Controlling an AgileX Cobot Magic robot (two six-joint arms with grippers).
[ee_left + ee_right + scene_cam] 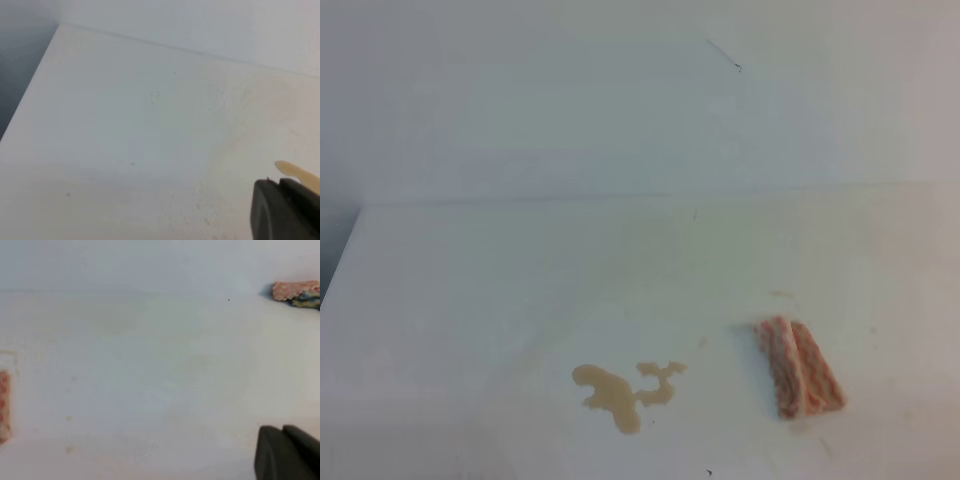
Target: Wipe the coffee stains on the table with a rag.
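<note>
Exterior high shows the white bench (500, 290) filling the lower part of the frame, with a pale wall behind it. Neither arm appears in this view. The stains (623, 388) sit on the bench near its front edge, left of centre: two tan lobed patches side by side, the left one larger and trailing toward the front. The rag (799, 367) lies flat well to the right of them, apart from the liquid, folded into two strips; its long axis runs from back-left to front-right, slanting slightly away from the stains.

In the left wrist view a dark part of the left pincer (285, 210) shows at the lower right corner over bare bench, a tan streak just beside it; whether it stands wide or narrow I cannot tell.

In the right wrist view the right pincer (287, 452) is closed tight, holding nothing, with the rag's edge at the far left.
</note>
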